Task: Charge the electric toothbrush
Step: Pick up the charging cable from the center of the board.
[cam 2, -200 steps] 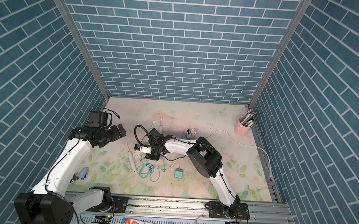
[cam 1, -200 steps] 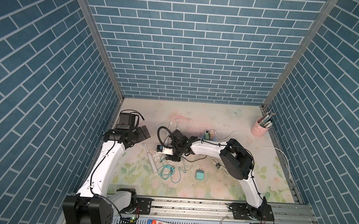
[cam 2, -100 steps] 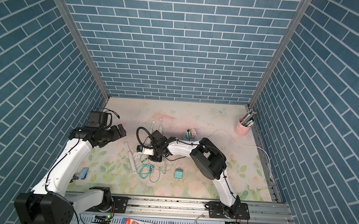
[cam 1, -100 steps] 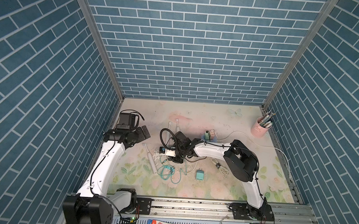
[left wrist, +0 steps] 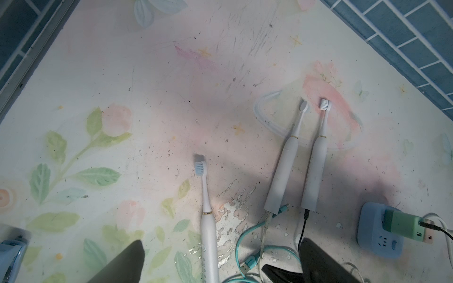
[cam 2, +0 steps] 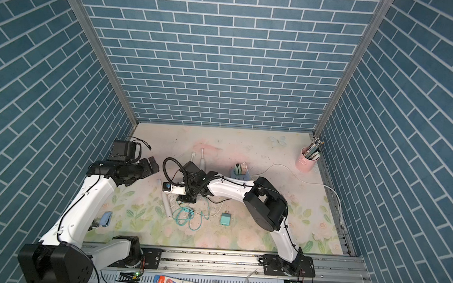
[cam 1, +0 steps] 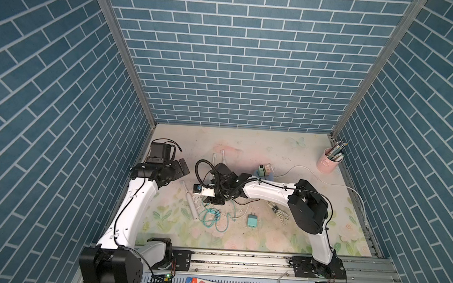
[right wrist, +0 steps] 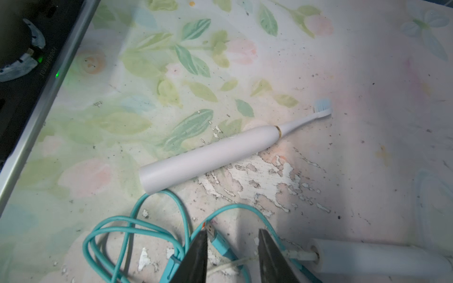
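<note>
Three white electric toothbrushes lie on the flowered mat (cam 1: 301,141). The blue-bristled toothbrush (cam 1: 189,200) lies alone on the left arm's side, with the teal cable (right wrist: 232,205) looping just past its butt end. I see nothing plugged into it.

The rear pair (left wrist: 284,166) lies side by side. In both top views the right arm covers their handles and only the heads poke out. The left wrist view shows them whole, with a teal plug and a black cable at their bases. The right wrist view adds a white plug going into one handle's base (right wrist: 380,259).

The right gripper (right wrist: 232,231) hangs low over the teal cable, jaws a little apart and pinching nothing, with the teal USB plug (right wrist: 217,239) just beside one finger. The left gripper (left wrist: 220,241) is spread wide and empty above the mat.

Nearby sit a blue socket cube (left wrist: 377,235) carrying a green adapter (left wrist: 402,224), a teal wall charger (cam 1: 252,220) and a pink pen cup (cam 1: 329,162).
</note>
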